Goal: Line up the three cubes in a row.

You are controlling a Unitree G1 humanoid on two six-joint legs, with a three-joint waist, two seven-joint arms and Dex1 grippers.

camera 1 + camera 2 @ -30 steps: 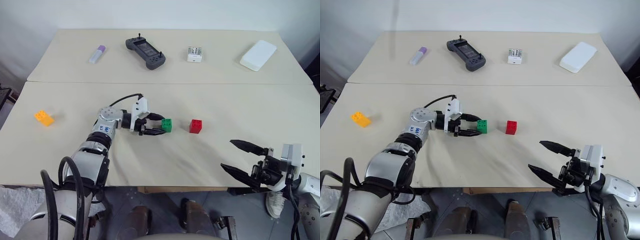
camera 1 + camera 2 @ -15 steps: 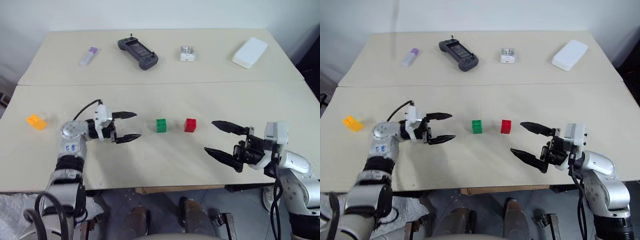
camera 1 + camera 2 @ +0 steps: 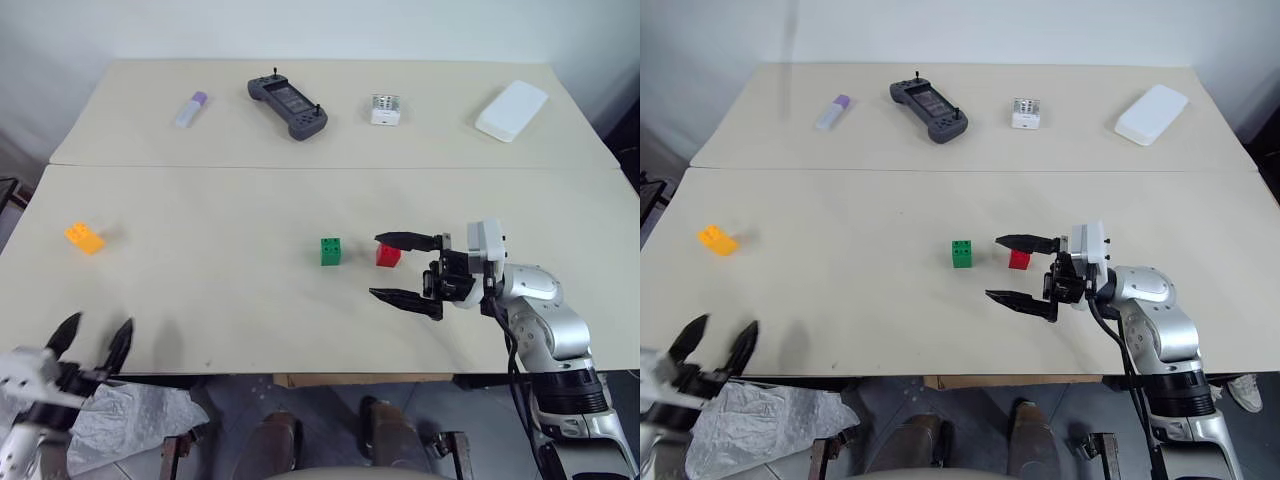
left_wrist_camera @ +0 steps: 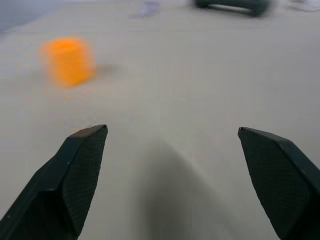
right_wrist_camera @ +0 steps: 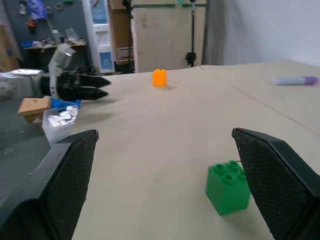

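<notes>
1. a beige table is seen, made of two tops joined along a seam that runs across between the far row of things and the near working area.
2. the right gripper is held over the near top, right of the middle, its two black fingers spread wide and pointing toward the robot's left; nothing is held between them.
3. the left gripper is seen at the near left edge of the table, its fingers parted wide and empty; in the left wrist view only bare table lies between its fingers.
4. a dark grey handheld controller is laid on the far top, left of the middle.
5. a flat white box is placed at the far right of the far top.
6. a small white boxy item with a grey top is set between the controller and the flat white box.
7. a small white tube with a purple cap is laid at the far left of that row.
8. the orange-yellow cube is found near the left edge of the near top, well apart from the other two.
9. the green cube is set near the middle of the near top.
10. the red cube is placed just right of the green one, with a gap between them; it lies partly behind the right gripper's upper finger, and contact cannot be told.
</notes>
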